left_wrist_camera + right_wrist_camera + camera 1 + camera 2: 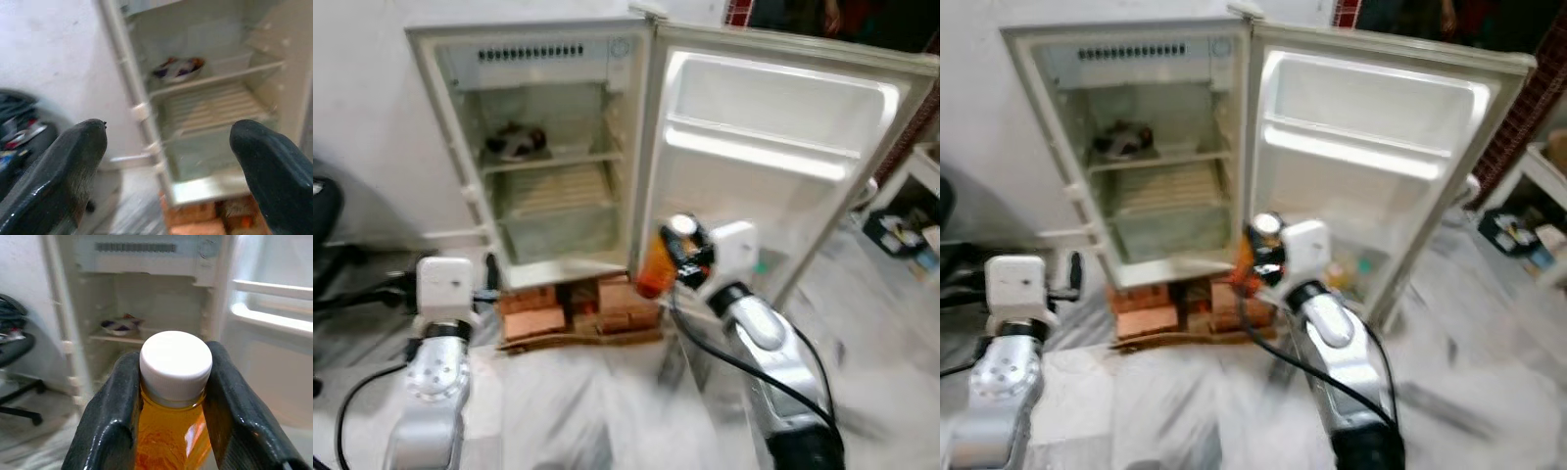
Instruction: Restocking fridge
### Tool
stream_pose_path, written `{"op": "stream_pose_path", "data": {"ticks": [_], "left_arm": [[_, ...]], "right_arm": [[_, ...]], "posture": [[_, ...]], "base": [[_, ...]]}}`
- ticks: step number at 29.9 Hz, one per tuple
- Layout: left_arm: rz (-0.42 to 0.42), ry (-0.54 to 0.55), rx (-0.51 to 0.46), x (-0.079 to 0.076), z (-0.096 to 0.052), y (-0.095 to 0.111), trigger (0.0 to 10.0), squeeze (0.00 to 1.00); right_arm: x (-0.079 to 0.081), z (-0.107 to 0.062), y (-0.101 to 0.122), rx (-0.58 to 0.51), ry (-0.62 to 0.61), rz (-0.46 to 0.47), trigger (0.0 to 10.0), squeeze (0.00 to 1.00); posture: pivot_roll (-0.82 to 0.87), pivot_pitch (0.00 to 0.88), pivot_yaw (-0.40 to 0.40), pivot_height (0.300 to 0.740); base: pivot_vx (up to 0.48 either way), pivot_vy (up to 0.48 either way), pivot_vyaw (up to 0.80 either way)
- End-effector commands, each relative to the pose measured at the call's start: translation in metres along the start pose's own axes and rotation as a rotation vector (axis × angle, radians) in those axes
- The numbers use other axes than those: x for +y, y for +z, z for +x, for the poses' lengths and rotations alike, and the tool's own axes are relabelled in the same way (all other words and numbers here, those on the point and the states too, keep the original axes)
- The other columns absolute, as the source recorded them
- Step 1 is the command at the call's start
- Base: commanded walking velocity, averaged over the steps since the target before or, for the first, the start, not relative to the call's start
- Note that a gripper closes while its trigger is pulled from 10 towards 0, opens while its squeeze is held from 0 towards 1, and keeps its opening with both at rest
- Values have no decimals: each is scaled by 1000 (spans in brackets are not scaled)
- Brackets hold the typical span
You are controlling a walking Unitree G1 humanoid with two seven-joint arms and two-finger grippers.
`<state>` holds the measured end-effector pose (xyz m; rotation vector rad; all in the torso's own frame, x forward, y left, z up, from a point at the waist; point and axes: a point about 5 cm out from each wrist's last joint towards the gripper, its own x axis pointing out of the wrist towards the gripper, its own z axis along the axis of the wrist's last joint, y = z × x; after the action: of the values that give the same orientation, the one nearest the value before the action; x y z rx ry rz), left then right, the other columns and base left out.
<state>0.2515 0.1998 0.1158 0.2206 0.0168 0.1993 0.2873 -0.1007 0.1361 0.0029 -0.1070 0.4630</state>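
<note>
The right tool point(171, 431) is clamping an orange bottle point(171, 440) with a white cap point(176, 360) between both fingers, holding it in front of the open fridge point(543, 147), near the bottom edge of its door point(773, 157). The left tool point(171, 166) is hanging with fingers spread wide and holding nothing. A bowl point(514, 140) is sitting on the fridge's upper shelf point(553, 159). Bricks point(533, 313) are lying under the fridge.

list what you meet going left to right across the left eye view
office chair → left tool → bowl on the fridge shelf → orange bottle in the right tool → open fridge door → white shelf unit
</note>
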Motion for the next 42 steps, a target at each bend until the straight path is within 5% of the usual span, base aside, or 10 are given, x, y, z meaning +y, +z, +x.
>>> {"op": "stream_pose_path", "data": {"ticks": [1, 23, 34, 42], "left_arm": [[-9, -27, -10, -7, 1, 4, 10000, 0], [-26, -46, 51, -11, -16, -8, 10000, 0], [-1, -45, 56, -9, -22, -10, 10000, 0], [-5, -50, 45, -12, -17, -7, 10000, 0]], "right_arm": [[-11, -2, 9, -31, -30, -41, 10000, 0], [-6, -14, -20, 146, 42, -3, 10000, 0], [0, -17, -21, 127, 57, 39, 10000, 0], [1, -17, -20, 120, 66, 43, 10000, 0]], "posture": [[79, 66, -26, 740], [82, 78, -34, 740], [88, 78, -34, 740], [81, 78, -30, 695]], "base": [[480, 0, 0], [124, 0, 0], [0, 0, 0], [0, 0, 0]]}}
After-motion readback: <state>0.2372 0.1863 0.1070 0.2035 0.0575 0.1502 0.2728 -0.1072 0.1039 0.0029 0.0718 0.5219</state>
